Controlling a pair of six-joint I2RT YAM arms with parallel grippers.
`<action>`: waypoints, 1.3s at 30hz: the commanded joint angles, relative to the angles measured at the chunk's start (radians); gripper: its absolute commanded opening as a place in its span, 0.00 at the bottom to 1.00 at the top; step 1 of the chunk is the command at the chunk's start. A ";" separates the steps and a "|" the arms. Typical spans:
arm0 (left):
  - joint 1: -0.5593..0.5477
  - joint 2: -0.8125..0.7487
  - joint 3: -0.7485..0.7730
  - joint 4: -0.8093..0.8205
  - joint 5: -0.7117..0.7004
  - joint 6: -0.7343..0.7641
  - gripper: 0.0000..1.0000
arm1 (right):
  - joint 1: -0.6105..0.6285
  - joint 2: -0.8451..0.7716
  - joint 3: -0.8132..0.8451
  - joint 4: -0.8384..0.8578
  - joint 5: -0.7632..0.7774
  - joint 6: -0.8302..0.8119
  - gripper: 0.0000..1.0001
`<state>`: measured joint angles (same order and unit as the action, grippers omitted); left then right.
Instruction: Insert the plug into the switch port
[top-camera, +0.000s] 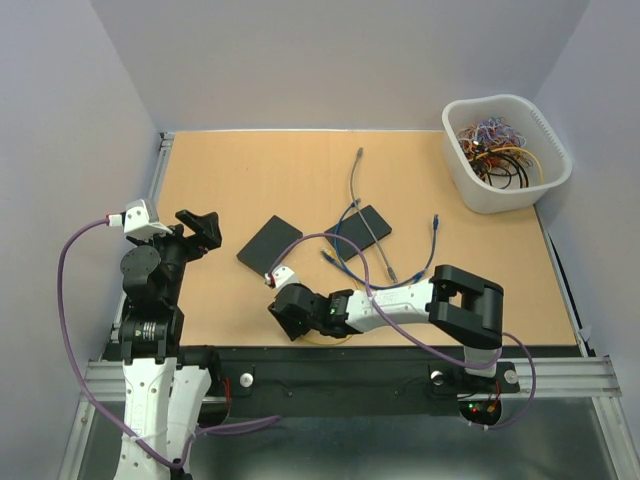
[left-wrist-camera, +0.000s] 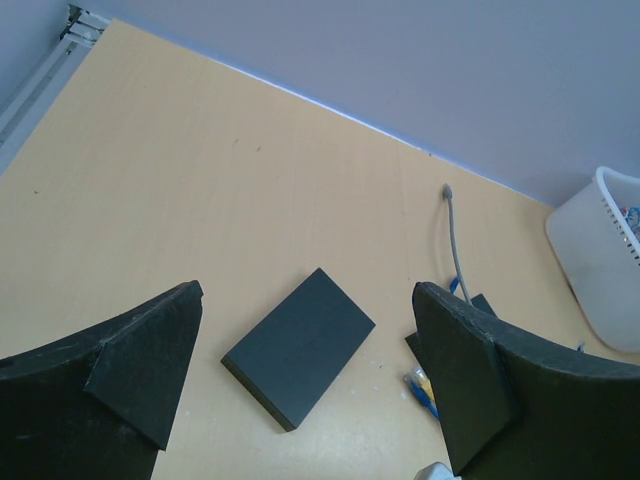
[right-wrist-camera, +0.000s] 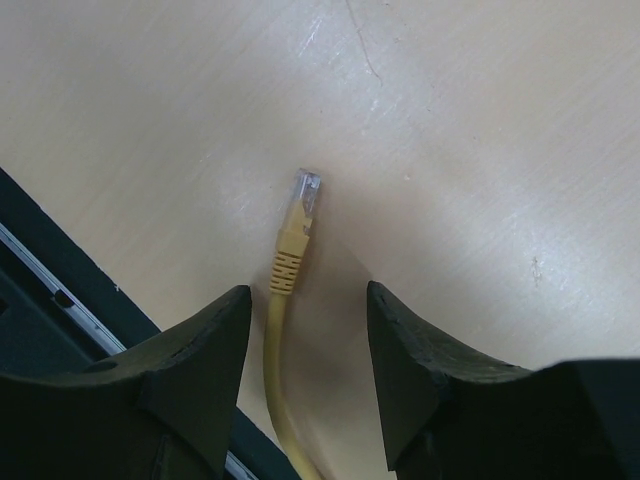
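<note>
A white tub (top-camera: 470, 190) is sitting at the far right corner of the wooden table (top-camera: 260, 170), holding tangled coloured wires (top-camera: 497, 140). A grey cable (top-camera: 352, 185) and a blue cable (top-camera: 434, 240) are lying loose mid-table.

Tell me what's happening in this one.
The right hand is down by the near edge of the table. It is open, with its fingers either side of a yellow cable. The cable's plug lies flat on the table just ahead, and nothing is gripped yet. The left hand is open and empty, held above the table and facing a flat dark box.
</note>
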<state>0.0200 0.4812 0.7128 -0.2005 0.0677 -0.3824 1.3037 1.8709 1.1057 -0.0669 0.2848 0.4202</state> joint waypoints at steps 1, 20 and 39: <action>0.001 -0.007 -0.007 0.027 0.011 0.011 0.97 | 0.014 0.011 0.043 0.039 0.019 0.017 0.55; -0.003 -0.016 -0.027 0.122 0.261 0.028 0.90 | 0.011 -0.427 -0.210 0.249 0.011 0.008 0.00; -0.110 -0.113 -0.489 1.221 0.738 -0.631 0.82 | -0.331 -0.773 -0.613 0.955 -0.751 0.203 0.00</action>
<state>-0.0593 0.3756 0.2760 0.6365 0.7456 -0.8497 0.9886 1.0794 0.5072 0.6559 -0.3561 0.5777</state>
